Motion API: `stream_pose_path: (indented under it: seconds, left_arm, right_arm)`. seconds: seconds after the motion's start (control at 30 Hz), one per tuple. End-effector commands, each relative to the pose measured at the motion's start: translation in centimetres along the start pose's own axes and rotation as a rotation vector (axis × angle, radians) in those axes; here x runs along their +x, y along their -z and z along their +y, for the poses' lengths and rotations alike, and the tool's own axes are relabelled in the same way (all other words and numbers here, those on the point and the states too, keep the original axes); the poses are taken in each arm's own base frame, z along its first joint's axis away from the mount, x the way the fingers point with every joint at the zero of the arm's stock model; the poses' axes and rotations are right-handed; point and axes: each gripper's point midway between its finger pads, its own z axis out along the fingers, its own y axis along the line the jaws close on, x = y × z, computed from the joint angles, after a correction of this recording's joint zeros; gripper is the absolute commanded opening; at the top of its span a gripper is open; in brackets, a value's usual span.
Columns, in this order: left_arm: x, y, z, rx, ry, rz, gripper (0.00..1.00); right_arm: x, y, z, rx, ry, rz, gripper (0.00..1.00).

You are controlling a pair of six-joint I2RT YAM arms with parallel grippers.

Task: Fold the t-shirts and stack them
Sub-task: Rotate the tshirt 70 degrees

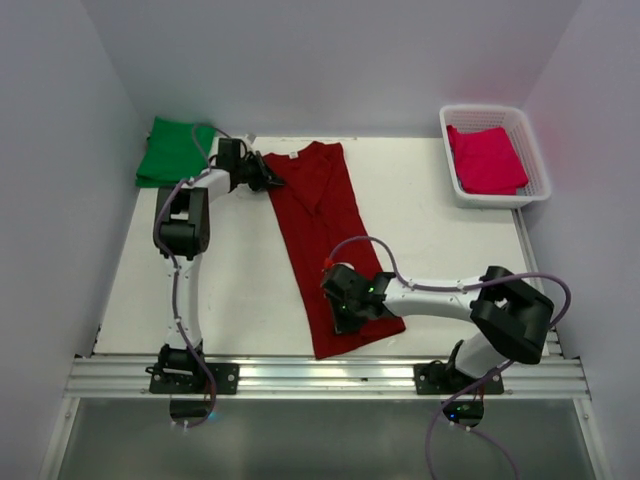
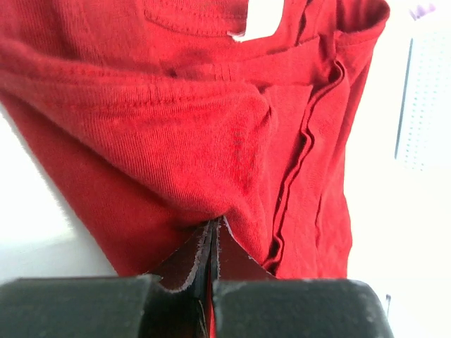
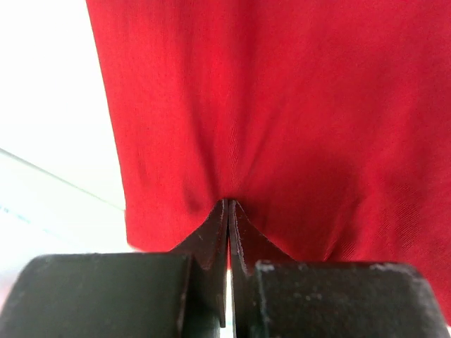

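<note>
White table (image 1: 240,280), white walls (image 1: 300,60) (red t-shirt (image 1: 320,215) on it).

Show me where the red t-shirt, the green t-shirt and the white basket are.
red t-shirt (image 1: 320,230), top external view, middle of its body
green t-shirt (image 1: 165,155), top external view, centre of the fold
white basket (image 1: 536,165), top external view, right wall

From where I stand I count three t-shirts: one red t-shirt (image 1: 318,225), one green t-shirt (image 1: 172,150), and one pink t-shirt (image 1: 485,160), though that bundle might hide more. One basket (image 1: 480,108). One tabletop (image 1: 240,280). Two arms: left arm (image 1: 184,225), right arm (image 1: 445,295).
</note>
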Motion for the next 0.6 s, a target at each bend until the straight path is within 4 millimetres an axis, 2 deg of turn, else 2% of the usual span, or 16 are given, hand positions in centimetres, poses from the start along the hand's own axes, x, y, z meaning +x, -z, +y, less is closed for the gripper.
stream_pose_path:
  seconds: [0.0,0.03,0.07,0.13,0.2,0.23,0.27,0.3,0.33,0.37,0.4,0.43,0.47,0.5,0.53,0.57]
  left_arm:
    - [2.9,-1.2,1.8,0.029,0.009,0.103,0.00]
    - [2.6,-1.2,1.2,0.054,-0.005,0.098,0.00]
    - [2.4,-1.0,0.5,0.075,-0.012,0.100,0.00]
    - [1.7,-0.3,-1.1,0.114,-0.040,0.083,0.00]
    - [0.8,0.8,-3.1,0.157,-0.075,0.066,0.00]
    - [0.5,1.2,-3.9,0.171,-0.092,0.057,0.00]
    - [-0.1,2.1,-5.4,0.192,-0.114,0.042,0.00]
    - [-0.3,2.6,-6.1,0.194,-0.124,0.036,0.00]
    - [-0.3,3.0,-6.5,0.185,-0.132,0.028,0.03]
    - [-0.9,4.1,-8.0,0.191,-0.171,0.004,0.12]
    - [-0.4,4.4,-8.6,0.178,-0.184,0.011,0.15]
    - [-0.1,4.6,-8.4,0.144,-0.199,0.004,0.26]
    - [-0.1,5.4,-9.4,0.141,-0.217,-0.008,0.32]
    - [1.4,5.3,-9.3,0.129,-0.216,0.018,0.36]
    - [1.8,5.4,-9.3,0.106,-0.217,0.016,0.41]
    - [2.3,5.7,-9.4,0.093,-0.219,0.021,0.42]
  right_arm:
    - [3.1,0.8,1.3,0.037,0.030,0.131,0.00]
    - [2.9,0.8,1.7,0.029,0.047,0.125,0.00]
    - [2.0,1.2,2.8,0.006,0.055,0.101,0.00]
    - [0.4,1.9,3.4,0.005,0.091,0.053,0.00]
    - [-1.9,3.4,5.2,-0.024,0.146,-0.011,0.00]
    - [-3.8,4.7,6.8,-0.051,0.167,-0.070,0.00]
    - [-4.7,5.4,7.0,-0.039,0.181,-0.096,0.00]
    - [-5.8,6.2,7.3,-0.031,0.220,-0.131,0.02]
    - [-8.3,7.8,8.4,-0.027,0.232,-0.217,0.06]
    - [-9.2,8.8,8.3,-0.009,0.245,-0.246,0.17]
    - [-10.4,9.8,8.4,0.005,0.265,-0.289,0.20]
    - [-12.3,11.2,8.5,0.019,0.254,-0.357,0.25]
    - [-13.2,12.0,8.1,0.037,0.248,-0.383,0.42]
    - [-14.1,12.6,7.7,0.051,0.238,-0.402,0.47]
    - [-15.6,13.6,7.0,0.064,0.207,-0.430,0.48]
    - [-16.3,14.2,6.0,0.100,0.202,-0.447,0.50]
